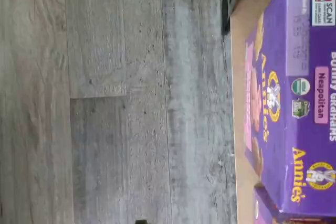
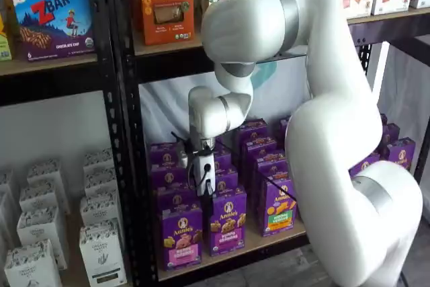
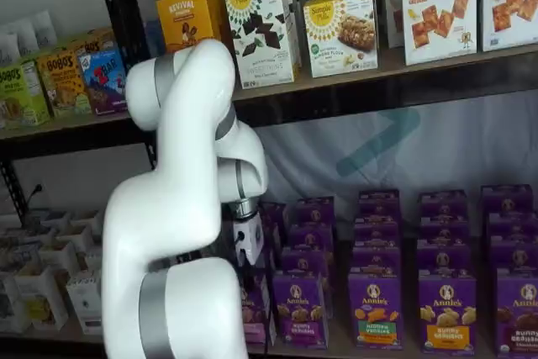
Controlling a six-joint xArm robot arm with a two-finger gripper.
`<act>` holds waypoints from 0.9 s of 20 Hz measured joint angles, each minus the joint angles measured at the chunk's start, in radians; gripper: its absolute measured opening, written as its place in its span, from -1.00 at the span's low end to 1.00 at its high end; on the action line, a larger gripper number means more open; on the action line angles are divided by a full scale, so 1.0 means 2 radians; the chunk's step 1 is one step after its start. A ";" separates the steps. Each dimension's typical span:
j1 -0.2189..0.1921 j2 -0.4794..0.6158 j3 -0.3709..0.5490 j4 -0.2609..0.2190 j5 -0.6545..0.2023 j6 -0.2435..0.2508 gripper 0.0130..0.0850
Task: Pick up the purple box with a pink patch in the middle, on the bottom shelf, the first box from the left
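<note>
The purple box with a pink patch stands upright at the left end of the front row on the bottom shelf. The wrist view shows its top and pink-marked front at the edge of the tan board, with grey floor beyond. In both shelf views my gripper hangs straight down just above and slightly behind this box, touching nothing. Its black fingers are small and dark against the boxes; they hold nothing and stand open. In a shelf view the white gripper body shows and the arm hides most of the box.
More purple boxes fill the rows beside and behind it, one with a green and orange panel. A black rack post stands just left. White cartons sit in the neighbouring bay. The arm passes in front of the upper shelf.
</note>
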 joint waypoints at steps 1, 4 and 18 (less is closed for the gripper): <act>0.000 -0.001 0.004 0.007 -0.008 -0.007 1.00; 0.002 -0.005 0.015 0.041 -0.041 -0.035 1.00; 0.016 0.026 -0.024 0.045 -0.043 -0.025 1.00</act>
